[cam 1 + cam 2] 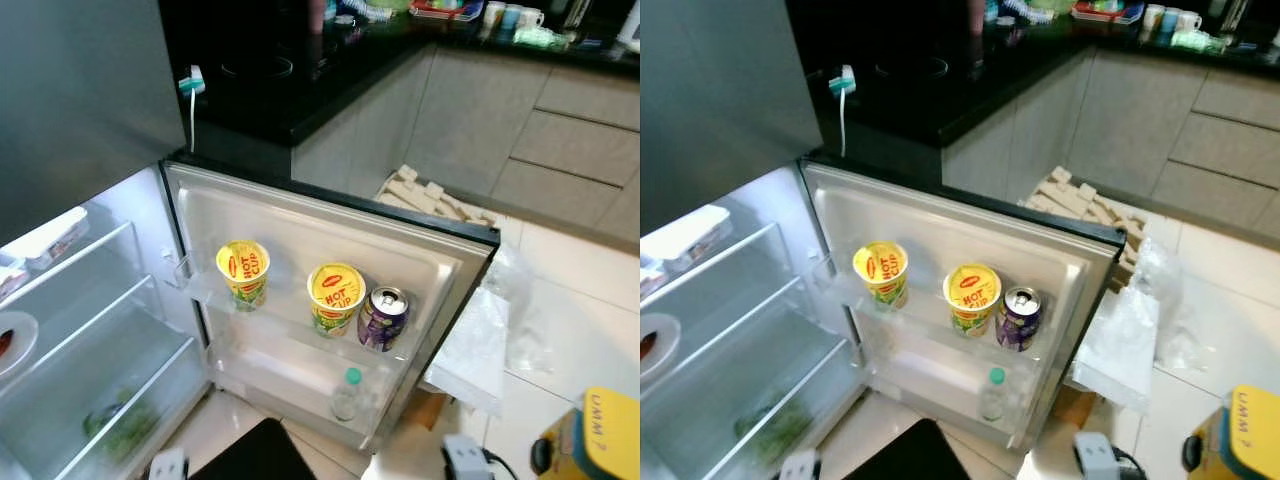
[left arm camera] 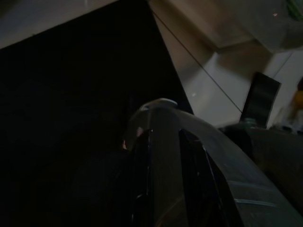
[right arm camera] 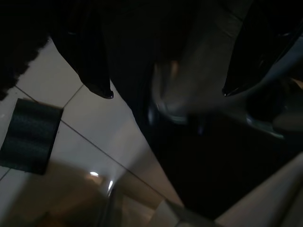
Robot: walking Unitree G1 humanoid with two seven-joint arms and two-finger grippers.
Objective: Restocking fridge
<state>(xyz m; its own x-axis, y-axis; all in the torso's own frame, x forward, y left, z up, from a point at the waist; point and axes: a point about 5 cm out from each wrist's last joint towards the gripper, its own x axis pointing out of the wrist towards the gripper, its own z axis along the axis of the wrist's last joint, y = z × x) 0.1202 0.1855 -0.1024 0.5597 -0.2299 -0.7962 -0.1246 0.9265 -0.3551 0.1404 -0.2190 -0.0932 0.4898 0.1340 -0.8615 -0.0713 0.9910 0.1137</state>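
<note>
Two yellow-lidded noodle cups stand on the open fridge door's shelf, the left cup (image 1: 243,272) and the right cup (image 1: 336,296), each lid printed "HOT CUP" in red beside a small red-and-yellow logo too small to read. At the near right, a yellow object (image 1: 608,432) bears dark letters that look like "UMM", partly cut off. The print on the purple can (image 1: 382,318) just right of the cups cannot be read.

Long glossy black jaws

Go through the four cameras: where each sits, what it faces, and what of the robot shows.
Left eye: head, looking down at the open fridge door; two noodle cups, can.
Right eye: same scene, shifted slightly.
Left wrist: dark; left gripper over a black panel, floor tiles beyond.
Right wrist: dark; right gripper, same tiles.
</note>
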